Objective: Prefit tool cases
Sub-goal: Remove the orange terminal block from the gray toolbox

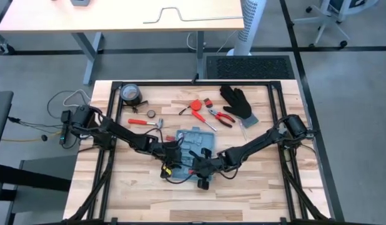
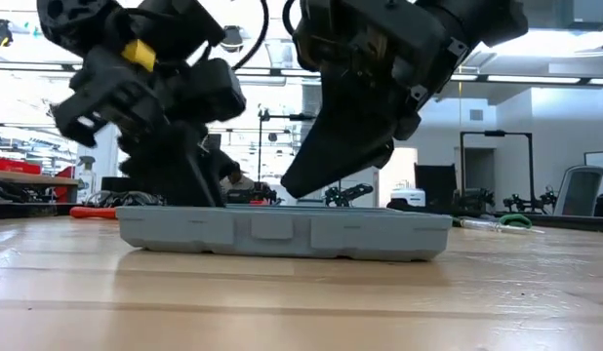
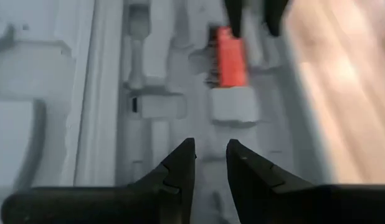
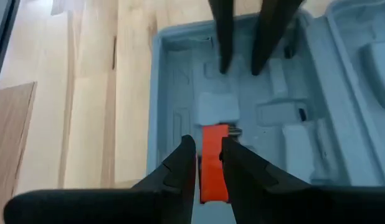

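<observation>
Case (image 2: 282,232) lies flat and open on the table (image 2: 282,312), nearest the low camera, with both grippers directly above its tray.

Right gripper (image 4: 209,155) is open and empty above a small orange tool (image 4: 212,163), which lies in the moulded slots, metal tip forward. Judgement: the tool already sits in its recess.

Left gripper (image 3: 210,158) hangs over the same tray from the opposite side, facing the right one. Fingers narrowly apart, nothing between them. Judgement: it waits close by to steady the case or guide the tool.

Case contents: grey-blue slots look empty apart from the orange tool seated in them; I see nothing else seated inside.

Beyond the grippers, on the table's far half, lie loose tools: hammer (image 1: 147,123), red-handled pliers (image 1: 222,117), a further red tool (image 1: 196,106), black glove (image 1: 237,102), round gauge (image 1: 131,94).

Judgement: prefit barely begun; most tools still outside.
</observation>
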Robot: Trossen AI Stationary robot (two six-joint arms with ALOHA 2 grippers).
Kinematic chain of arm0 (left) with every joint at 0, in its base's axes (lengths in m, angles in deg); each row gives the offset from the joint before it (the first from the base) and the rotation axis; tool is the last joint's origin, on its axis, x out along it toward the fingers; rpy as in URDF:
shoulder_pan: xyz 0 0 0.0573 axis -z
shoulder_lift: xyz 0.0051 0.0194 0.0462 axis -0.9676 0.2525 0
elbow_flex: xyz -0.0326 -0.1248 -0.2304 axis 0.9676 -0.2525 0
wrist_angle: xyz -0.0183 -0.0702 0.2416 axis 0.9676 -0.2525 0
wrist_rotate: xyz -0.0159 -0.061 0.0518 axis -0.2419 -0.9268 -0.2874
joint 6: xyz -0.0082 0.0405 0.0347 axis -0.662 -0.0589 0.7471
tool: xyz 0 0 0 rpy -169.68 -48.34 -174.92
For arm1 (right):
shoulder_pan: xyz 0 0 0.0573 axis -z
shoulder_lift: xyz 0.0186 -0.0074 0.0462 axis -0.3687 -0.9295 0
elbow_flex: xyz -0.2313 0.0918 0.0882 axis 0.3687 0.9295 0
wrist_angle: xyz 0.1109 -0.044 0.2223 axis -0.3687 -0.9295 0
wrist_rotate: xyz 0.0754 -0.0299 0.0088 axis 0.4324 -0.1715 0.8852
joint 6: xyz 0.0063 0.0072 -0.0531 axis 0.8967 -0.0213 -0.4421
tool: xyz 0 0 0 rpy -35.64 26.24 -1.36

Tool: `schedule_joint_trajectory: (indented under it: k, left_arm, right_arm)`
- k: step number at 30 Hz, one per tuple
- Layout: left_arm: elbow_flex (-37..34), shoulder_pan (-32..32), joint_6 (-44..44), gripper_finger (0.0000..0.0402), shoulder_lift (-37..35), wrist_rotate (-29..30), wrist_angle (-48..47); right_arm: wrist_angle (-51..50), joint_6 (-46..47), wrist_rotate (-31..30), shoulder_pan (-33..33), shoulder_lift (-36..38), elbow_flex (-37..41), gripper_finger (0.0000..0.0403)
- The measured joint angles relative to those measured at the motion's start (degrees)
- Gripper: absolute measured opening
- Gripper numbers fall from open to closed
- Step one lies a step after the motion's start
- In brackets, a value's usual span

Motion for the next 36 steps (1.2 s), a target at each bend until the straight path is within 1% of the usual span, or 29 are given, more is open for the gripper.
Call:
schedule_joint_trajectory:
  k: [3, 7, 11, 14, 17, 20, 25, 28, 31, 36]
  left_arm:
    - [1.65, 0.01, -1.32, 0.0083, 3.71, -0.53, 2.75]
    - [5.60, 0.13, -1.07, 0.0083, 7.64, -0.83, 2.19]
    - [8.70, -0.22, 1.16, 0.0083, 9.14, -0.84, -0.16]
    - [9.49, -1.07, 1.83, 0.0083, 9.39, -1.05, -1.44]
    - [9.53, -1.73, 2.07, 0.0083, 9.37, -1.04, -2.38]
    - [9.51, -1.96, 2.08, 0.0083, 9.37, -1.04, -2.82]
    - [9.46, -1.96, 2.08, 0.0083, 9.41, -0.97, -2.75]
    - [9.44, -1.96, 2.10, 0.0083, 9.43, -0.93, -2.78]
    - [9.42, -1.96, 2.12, 0.0083, 9.45, -0.88, -2.79]
    - [9.38, -1.96, 2.12, 0.0083, 9.48, -0.89, -2.84]
  right_arm:
    - [-0.38, 0.22, -0.02, -0.27, -0.02, -0.01, 0.0087]
    - [-2.29, 0.22, -0.04, -0.64, 0.00, -0.01, 0.0087]
    - [-5.11, -0.20, 0.22, -0.76, 0.00, -0.02, 0.0087]
    - [-6.31, -1.89, 1.51, -0.70, 0.00, -0.02, 0.0092]
    - [-6.15, -3.21, 2.65, -0.50, 0.05, -0.02, 0.0111]
    - [-5.91, -3.69, 4.24, 0.06, 0.09, -0.02, 0.0140]
    - [-6.14, -3.67, 4.70, 0.63, 0.12, -0.02, 0.0195]
    - [-6.87, -3.28, 4.74, 1.02, 0.13, -0.02, 0.0217]
    - [-8.30, -3.28, 4.83, 1.23, 0.18, -0.02, 0.0227]
    - [-11.34, -3.28, 4.83, 1.22, 0.20, 0.00, 0.0228]
